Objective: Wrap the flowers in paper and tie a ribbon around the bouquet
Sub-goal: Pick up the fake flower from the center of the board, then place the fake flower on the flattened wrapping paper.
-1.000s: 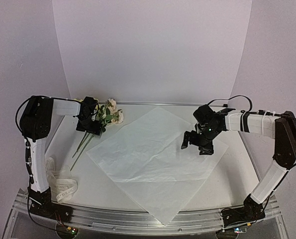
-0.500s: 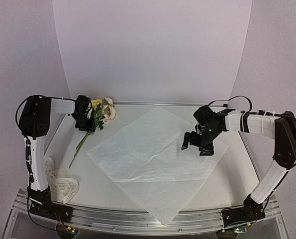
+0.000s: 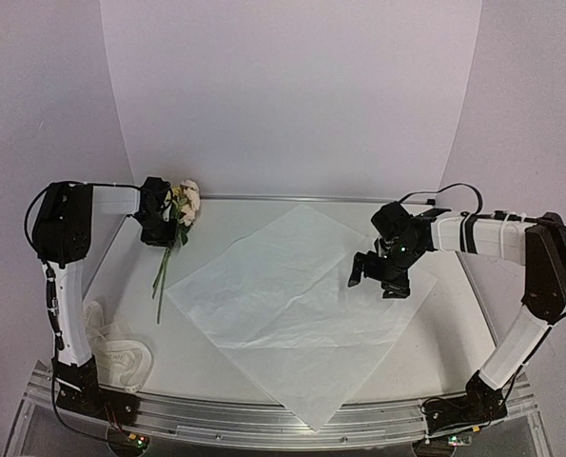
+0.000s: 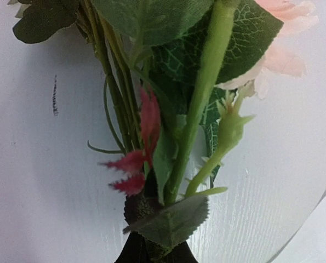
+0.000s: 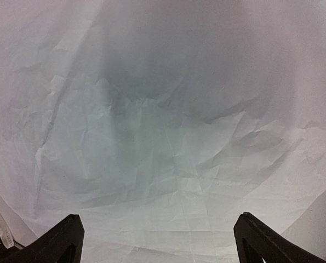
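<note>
Flowers sit at the far left of the tabletop, clamped just below the blooms by your left pincer, stems trailing toward you along a near-far line. Paper lies to their right, so the carry should go rightward, and your left arm is the nearer one. Your right pincer hangs spread wide over the paper's right part. Left wrist view shows stems pinched between the tips; the overhead view hides that.

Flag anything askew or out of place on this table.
The paper lies cornerwise, its near corner reaching over the front rail. The ribbon sits in a loose heap by the left arm's base. Nothing looks spilled or damaged.
</note>
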Robot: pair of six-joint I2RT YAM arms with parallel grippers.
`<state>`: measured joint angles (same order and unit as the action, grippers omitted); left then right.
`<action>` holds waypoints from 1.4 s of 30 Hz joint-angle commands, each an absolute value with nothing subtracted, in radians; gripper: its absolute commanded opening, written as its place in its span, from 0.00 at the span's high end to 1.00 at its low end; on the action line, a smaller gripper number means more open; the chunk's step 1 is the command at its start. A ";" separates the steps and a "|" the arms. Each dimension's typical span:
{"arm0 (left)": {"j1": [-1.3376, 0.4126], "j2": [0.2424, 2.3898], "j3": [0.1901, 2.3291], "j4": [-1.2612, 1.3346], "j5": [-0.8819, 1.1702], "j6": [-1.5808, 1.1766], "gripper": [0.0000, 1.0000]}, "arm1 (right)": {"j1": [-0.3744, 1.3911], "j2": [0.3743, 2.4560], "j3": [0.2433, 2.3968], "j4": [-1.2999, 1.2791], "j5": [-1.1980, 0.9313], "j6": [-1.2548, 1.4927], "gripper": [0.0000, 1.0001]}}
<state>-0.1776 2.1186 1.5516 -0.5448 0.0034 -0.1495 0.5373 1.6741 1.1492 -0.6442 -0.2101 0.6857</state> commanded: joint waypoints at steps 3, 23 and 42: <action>-0.237 1.905 1.666 -0.570 -0.011 -0.272 1.00 | 0.531 1.629 1.139 -0.651 -0.170 0.693 0.02; -0.753 2.204 2.067 -0.599 -0.031 -0.775 1.00 | 0.461 1.460 1.046 -0.757 -0.133 0.693 0.02; -0.846 2.483 2.259 -0.569 0.072 -0.952 0.89 | 0.407 1.421 0.975 -0.765 -0.179 0.701 0.02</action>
